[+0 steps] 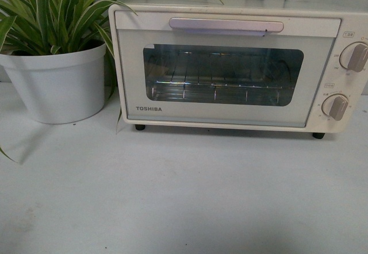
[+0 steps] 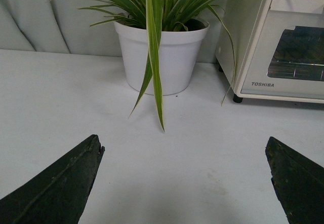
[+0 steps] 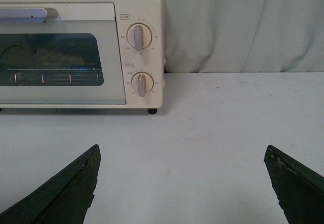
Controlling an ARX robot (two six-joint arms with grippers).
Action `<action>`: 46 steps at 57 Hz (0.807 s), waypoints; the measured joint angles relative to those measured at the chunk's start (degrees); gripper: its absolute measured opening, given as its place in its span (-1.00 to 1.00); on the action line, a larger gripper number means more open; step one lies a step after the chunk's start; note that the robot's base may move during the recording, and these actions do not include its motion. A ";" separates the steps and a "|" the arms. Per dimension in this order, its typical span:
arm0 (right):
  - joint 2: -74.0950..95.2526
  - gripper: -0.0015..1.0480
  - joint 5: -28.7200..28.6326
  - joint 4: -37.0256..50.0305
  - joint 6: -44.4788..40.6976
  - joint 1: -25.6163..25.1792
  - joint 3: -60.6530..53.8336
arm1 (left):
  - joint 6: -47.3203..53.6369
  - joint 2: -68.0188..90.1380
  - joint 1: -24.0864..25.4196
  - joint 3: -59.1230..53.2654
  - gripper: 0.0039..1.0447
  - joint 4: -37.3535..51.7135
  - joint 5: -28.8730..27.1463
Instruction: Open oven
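At the upper left of my front view I see a white pot (image 1: 57, 87) standing upright on the pale table (image 1: 184, 196). It holds a plant (image 1: 52, 12) whose long green, cream-striped leaves arch over its rim. My left wrist view shows one leaf drooping past the pot's wall. A pale, folded cloth (image 3: 243, 26) hangs behind.

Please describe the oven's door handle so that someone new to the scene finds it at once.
Right of the potted plant stands a cream-white TOSHIBA toaster oven. Across the top of its door, above the glass window, lies the handle: the only long horizontal bar, unlike the two round knobs.
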 joint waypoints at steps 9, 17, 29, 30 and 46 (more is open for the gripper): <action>0.00 0.82 0.00 0.00 0.02 0.00 0.00 | 0.00 0.00 0.00 0.00 0.88 0.00 0.00; 0.00 0.82 0.00 0.00 0.02 0.00 0.02 | 0.00 0.00 0.00 0.00 0.88 0.00 0.00; 0.00 0.82 0.00 0.00 0.02 0.00 0.00 | 0.00 0.00 0.00 0.00 0.88 0.00 0.00; 0.00 0.82 0.00 0.00 0.02 -0.02 0.00 | 0.00 0.00 0.00 0.00 0.88 0.00 0.00; 0.00 0.82 0.00 0.00 0.02 0.00 0.00 | 0.02 0.00 0.00 0.00 0.88 0.00 0.00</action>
